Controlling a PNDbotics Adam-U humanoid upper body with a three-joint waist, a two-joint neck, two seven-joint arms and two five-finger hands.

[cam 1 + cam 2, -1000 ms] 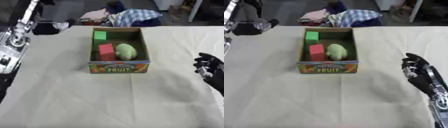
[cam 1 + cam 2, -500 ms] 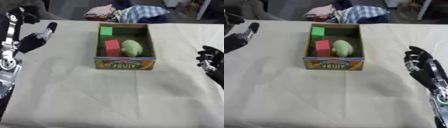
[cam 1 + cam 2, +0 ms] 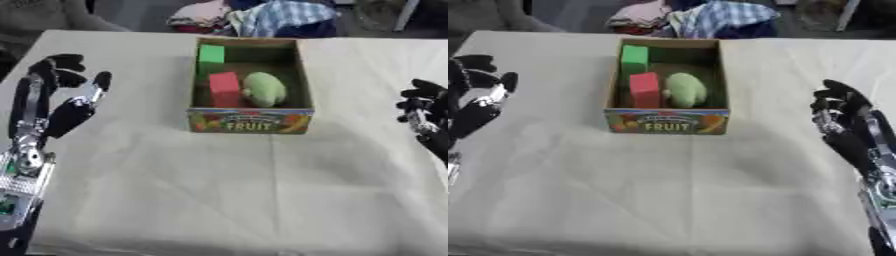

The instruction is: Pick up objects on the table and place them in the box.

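1. Box sits on the table, toward the far edge, near the middle. Cardboard, open top.
2. Inside: green block at the far left corner, red block in front of it, pale green lump just right of the red block, touching it.
3. No loose objects visible on the cloth-covered table; judgement: task looks done or nearly so.
4. Left hand hovers near the left edge, fingers relaxed and spread, holding nothing.
5. Right hand is near the right edge, fingers loosely bent but apart, holding nothing.
6. Handling, judged: blocks look stiff and light, flat faces, best pinched across opposite sides. Lump looks soft, rounded, maybe plush or foam; wrap fingers round its middle, it may squash.
7. Box is likely light and could slide on the cloth if bumped; walls thin, take it by the side walls.
8. Writing: "FRUIT" on the box's front panel, with colourful fruit pictures. A smaller line above it is unreadable.
9. Pile of clothes beyond the far edge, not on the table.
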